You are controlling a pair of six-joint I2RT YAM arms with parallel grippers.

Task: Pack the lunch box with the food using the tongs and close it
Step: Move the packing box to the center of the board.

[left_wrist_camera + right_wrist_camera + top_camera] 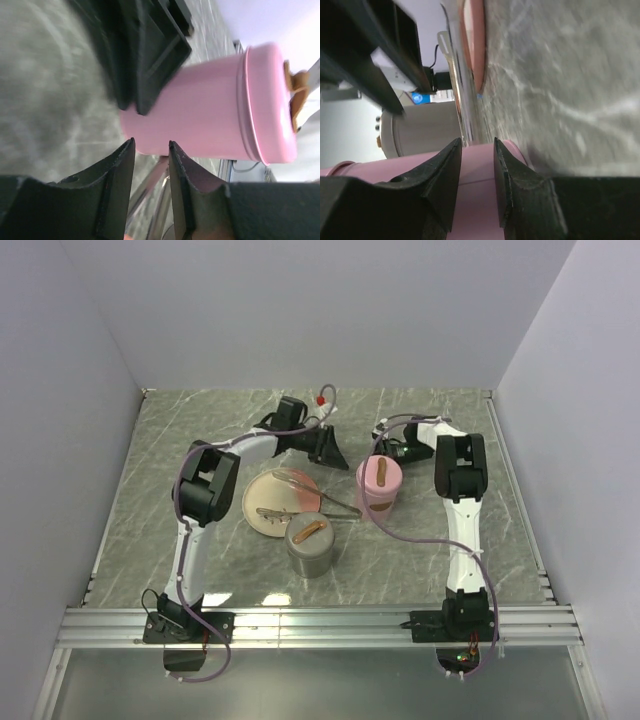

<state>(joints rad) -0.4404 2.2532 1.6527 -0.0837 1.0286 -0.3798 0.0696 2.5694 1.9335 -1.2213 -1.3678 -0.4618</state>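
The lunch box shows as two cylinders: a pink tin (380, 490) with a brown handle on its lid, and a grey tin (310, 548) with a lid of the same kind. The silver tongs (318, 508) lie across the cream plate (262, 502), their joined end close to the pink tin. My left gripper (333, 455) hovers beyond the plate's far right edge, open, its fingers (122, 165) apart with the tongs' arms (155, 195) on the table below the gap. Behind the pink tin (477, 200) my right gripper (385, 452) stands open, holding nothing. I cannot make out the food.
The grey tin (425, 130) stands just in front of the plate (476, 45). White walls close in the marble table on three sides. A cable from the right arm loops past the pink tin (200, 110). The two grippers sit close together.
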